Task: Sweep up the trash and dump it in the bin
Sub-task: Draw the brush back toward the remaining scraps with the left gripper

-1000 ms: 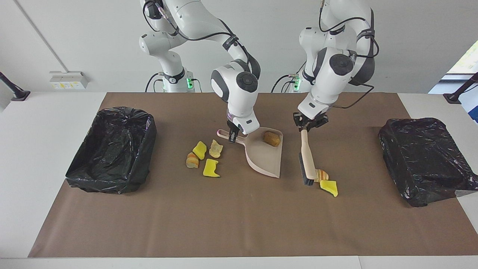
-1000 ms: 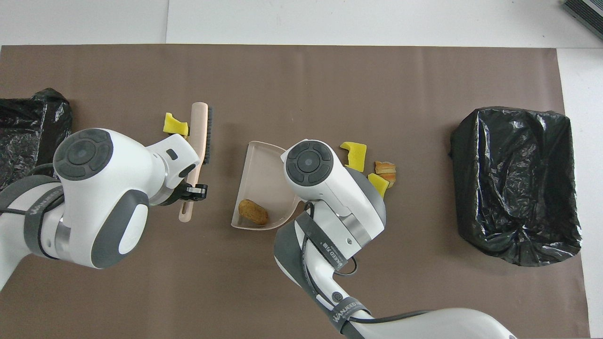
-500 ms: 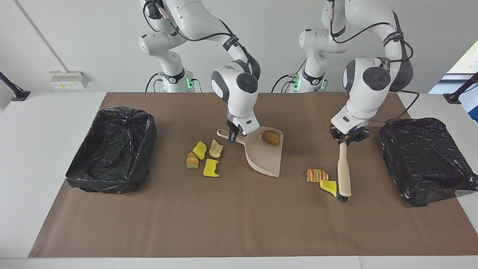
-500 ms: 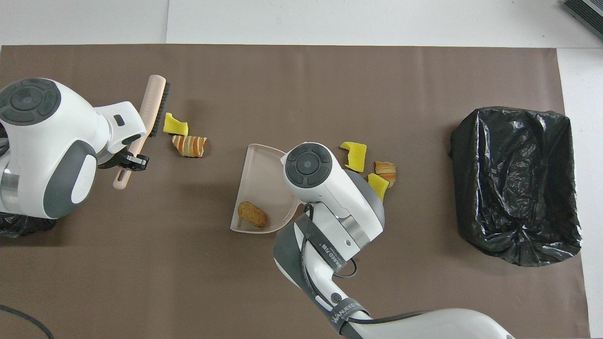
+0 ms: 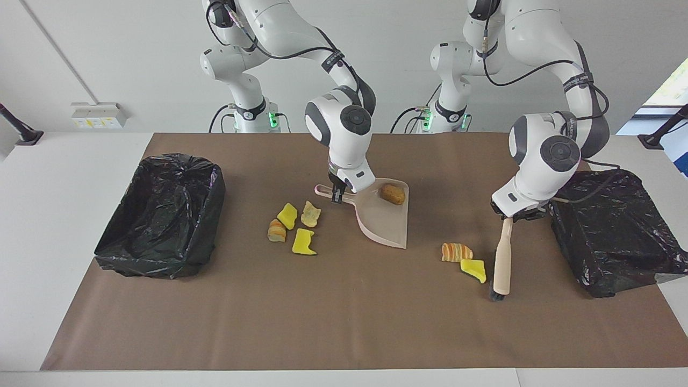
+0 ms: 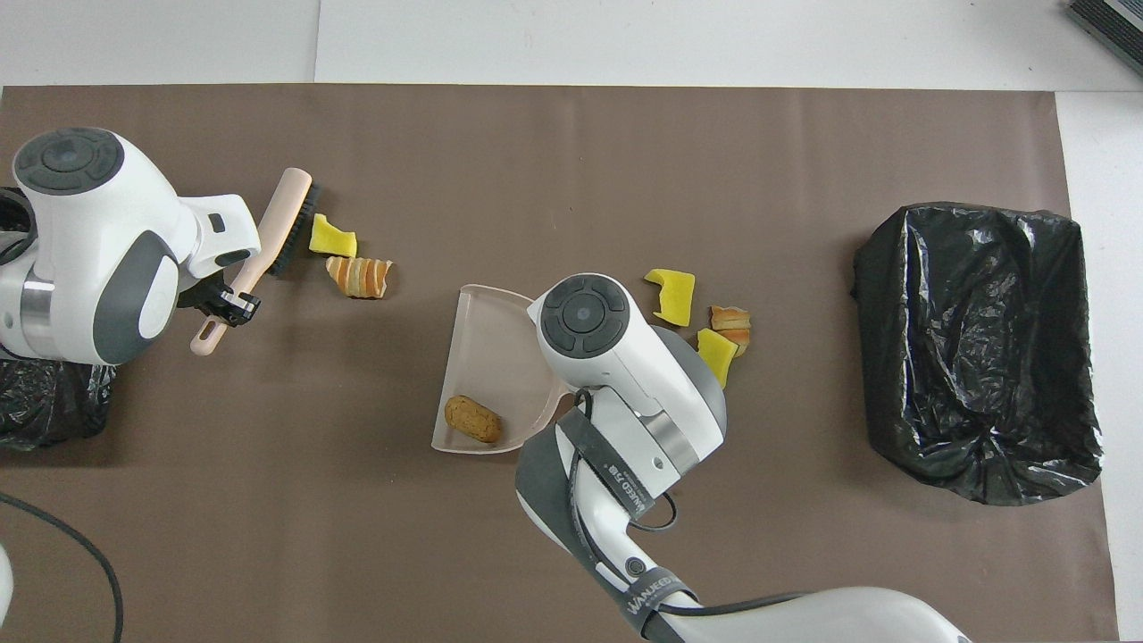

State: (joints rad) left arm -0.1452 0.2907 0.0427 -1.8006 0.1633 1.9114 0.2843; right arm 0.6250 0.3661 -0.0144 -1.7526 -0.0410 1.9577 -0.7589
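Note:
My left gripper (image 5: 518,215) (image 6: 223,304) is shut on the handle of the beige brush (image 5: 502,260) (image 6: 277,232). The brush's bristled head is down at the mat beside two pieces of trash, a yellow sponge scrap (image 5: 474,270) (image 6: 332,237) and a striped pastry chunk (image 5: 457,251) (image 6: 359,276). My right gripper (image 5: 337,194) is shut on the handle of the pink dustpan (image 5: 384,220) (image 6: 491,339). The dustpan's mouth faces the left arm's end. A brown chunk (image 5: 392,194) (image 6: 473,419) lies in the pan. Several more scraps (image 5: 294,228) (image 6: 696,313) lie beside the dustpan, toward the right arm's end.
A black-lined bin (image 5: 161,215) (image 6: 978,348) stands at the right arm's end of the brown mat. Another bin (image 5: 613,226) (image 6: 45,411) stands at the left arm's end, close to the left wrist.
The left gripper carried the brush from the dustpan side of the two scraps over them toward the left arm's bin, then tilted it. The dustpan turned slightly in the right gripper.

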